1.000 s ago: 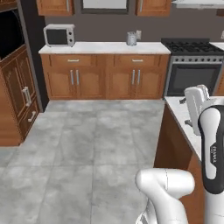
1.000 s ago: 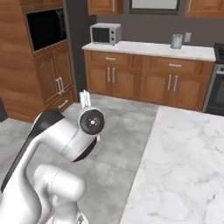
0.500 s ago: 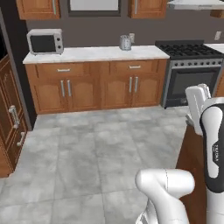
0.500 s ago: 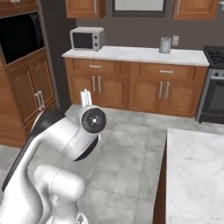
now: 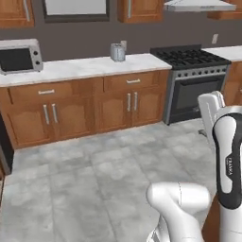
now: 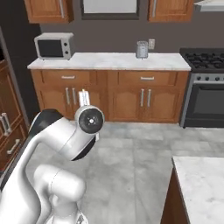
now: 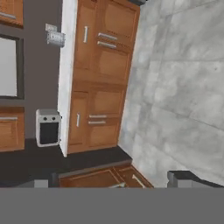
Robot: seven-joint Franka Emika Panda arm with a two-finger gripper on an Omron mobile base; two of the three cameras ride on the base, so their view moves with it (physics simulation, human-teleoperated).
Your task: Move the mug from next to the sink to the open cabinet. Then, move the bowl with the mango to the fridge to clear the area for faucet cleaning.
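Observation:
My gripper (image 7: 111,181) is open in the hand view, its two dark fingertips (image 7: 183,178) far apart with nothing between them. It looks over grey floor tiles toward a run of low wooden cabinets. The white arm stays folded close over the base, with the hand (image 5: 211,106) raised at the right of the left base view and the wrist (image 6: 89,120) at the left of the right base view. The mug, bowl, mango, sink, faucet, open cabinet and fridge are out of view.
Along the far wall runs a white marble counter (image 5: 85,67) on low wooden cabinets (image 6: 127,94), with a microwave (image 5: 19,56), a grey canister (image 6: 141,49) and a black stove (image 5: 191,59). A marble island corner (image 6: 201,183) lies close at the right. Open tiled floor (image 5: 94,179) lies between.
The whole picture has slid left in both base views, so the base and its cameras have turned; the stove has come further into view. The arm's pose looks unchanged.

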